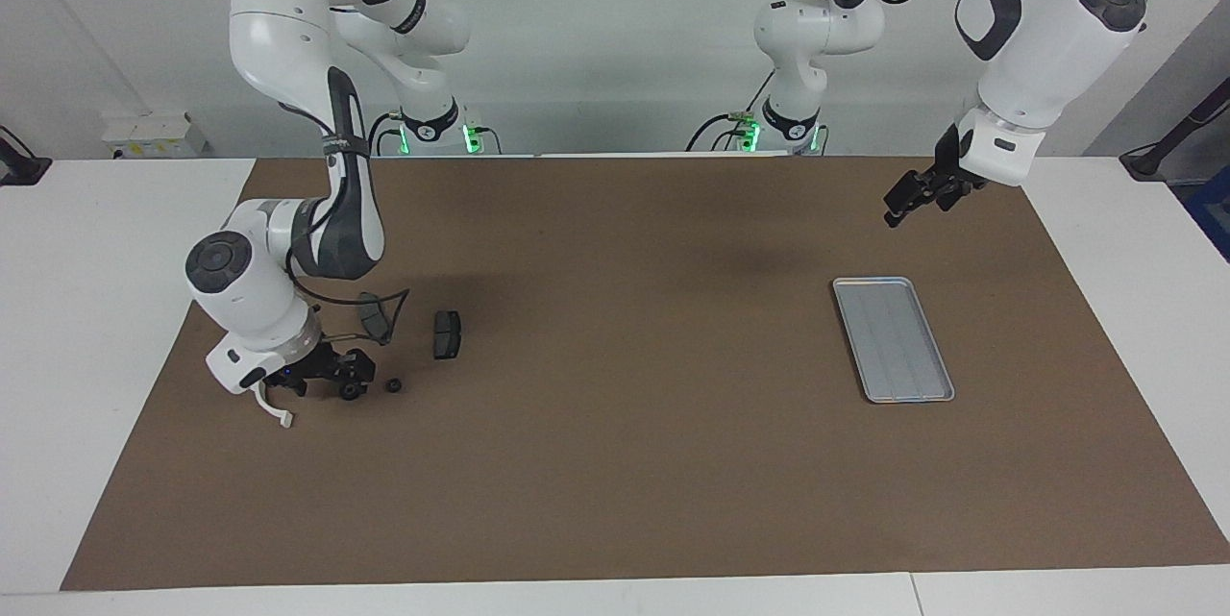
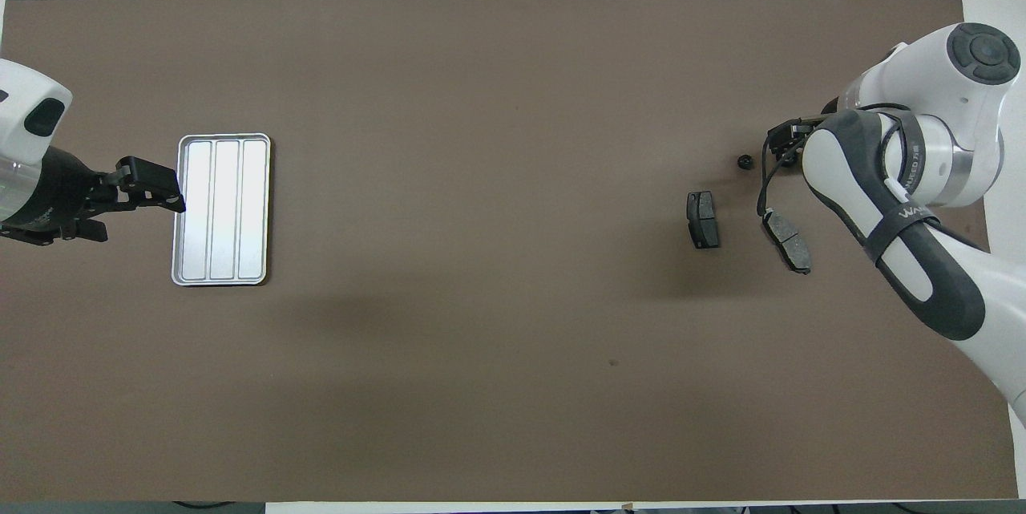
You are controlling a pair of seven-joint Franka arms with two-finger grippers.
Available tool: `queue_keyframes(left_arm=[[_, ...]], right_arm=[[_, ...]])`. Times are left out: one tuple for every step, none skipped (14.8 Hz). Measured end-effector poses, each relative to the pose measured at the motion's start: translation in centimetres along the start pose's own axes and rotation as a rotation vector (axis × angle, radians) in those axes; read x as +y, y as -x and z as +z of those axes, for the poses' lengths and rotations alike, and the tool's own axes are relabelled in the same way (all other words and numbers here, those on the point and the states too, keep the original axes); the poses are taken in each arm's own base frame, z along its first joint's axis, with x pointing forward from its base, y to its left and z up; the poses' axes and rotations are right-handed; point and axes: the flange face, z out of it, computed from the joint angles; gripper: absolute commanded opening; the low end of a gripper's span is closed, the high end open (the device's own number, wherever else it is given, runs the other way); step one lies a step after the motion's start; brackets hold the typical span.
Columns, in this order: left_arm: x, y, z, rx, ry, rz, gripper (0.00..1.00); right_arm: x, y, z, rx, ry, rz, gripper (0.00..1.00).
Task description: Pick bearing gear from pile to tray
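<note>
The pile lies toward the right arm's end of the mat. It holds two small black round bearing gears, one [image 1: 392,386] [image 2: 744,163] lying free. The other one [image 1: 352,392] sits at the tips of my right gripper [image 1: 346,383] [image 2: 784,143], which is low on the mat and open around it. The arm hides this gear from overhead. The silver tray [image 1: 894,339] [image 2: 220,209] lies toward the left arm's end. My left gripper [image 1: 898,206] [image 2: 164,195] waits raised and open over the mat by the tray's edge.
Two dark grey plates [image 1: 447,334] [image 1: 373,313] lie in the pile, nearer to the robots than the gears. A white curved bracket [image 1: 274,409] shows partly under the right hand. A black cable [image 1: 384,304] loops from the right wrist over one plate.
</note>
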Motion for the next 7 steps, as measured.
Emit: queue_keyframes(left_arm=[[0.0,0.0,0.0,0.000,0.000,0.000,1.00],[0.0,0.0,0.0,0.000,0.000,0.000,1.00],[0.0,0.0,0.0,0.000,0.000,0.000,1.00],[0.0,0.0,0.0,0.000,0.000,0.000,1.00],[0.0,0.0,0.0,0.000,0.000,0.000,1.00],[0.0,0.0,0.0,0.000,0.000,0.000,1.00],[0.0,0.0,0.0,0.000,0.000,0.000,1.00]], right_arm=[[0.0,0.0,0.1,-0.001,0.000,0.000,0.99],[-0.1,0.0,0.3,-0.004,0.000,-0.001,0.99],[-0.2,0.0,0.4,-0.006,-0.001,-0.003,0.99],[-0.4,0.0,0.6,-0.009,-0.001,-0.006,0.99],[-0.5,0.0,0.8,-0.013,-0.001,-0.008,0.99],[-0.6,0.0,1.0,-0.016,-0.002,-0.009,0.97],[-0.7,0.1,1.2,-0.019,-0.002,-0.010,0.93]])
